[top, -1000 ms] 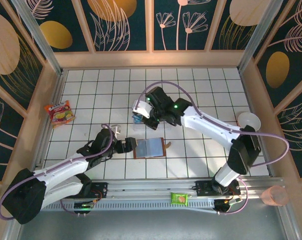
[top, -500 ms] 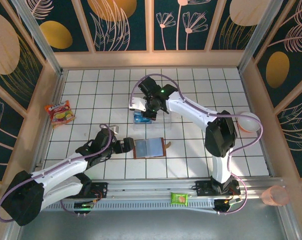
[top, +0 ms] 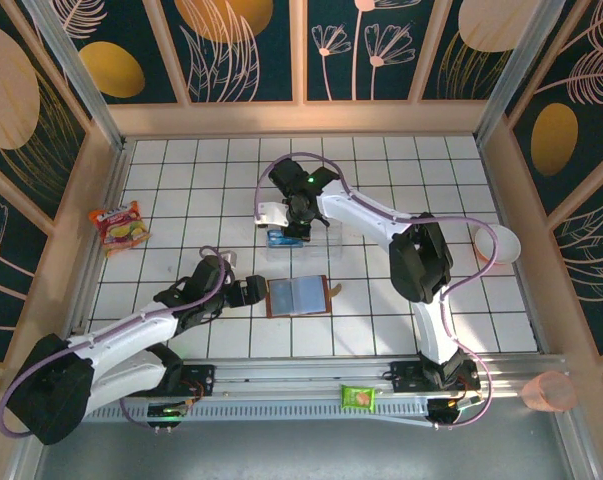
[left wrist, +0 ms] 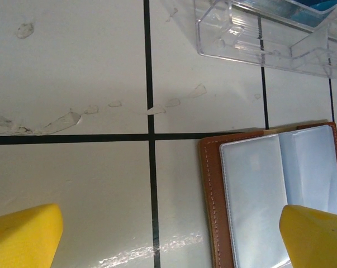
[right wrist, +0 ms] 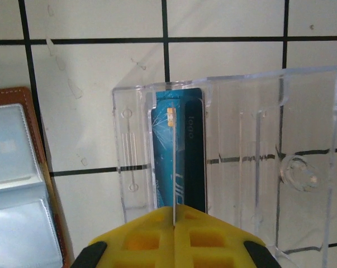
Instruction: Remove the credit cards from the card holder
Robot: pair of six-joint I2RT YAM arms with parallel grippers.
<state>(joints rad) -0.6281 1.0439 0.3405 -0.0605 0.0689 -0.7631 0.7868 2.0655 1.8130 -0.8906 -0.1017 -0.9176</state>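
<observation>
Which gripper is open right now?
The left gripper, jaws spread wide by the card holder; the right gripper is shut over the clear box.

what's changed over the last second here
The right arm's elbow swung in from the right side toward the middle, while the right gripper, shut on a credit card held edge-on, kept over the clear box. The left gripper, open at the card holder, and the holder itself stayed put.

Lower centre, the right gripper (right wrist: 174, 223) hides the blue credit card's (right wrist: 188, 151) lower end; the card holder (right wrist: 14, 184) runs off the left edge.
</observation>
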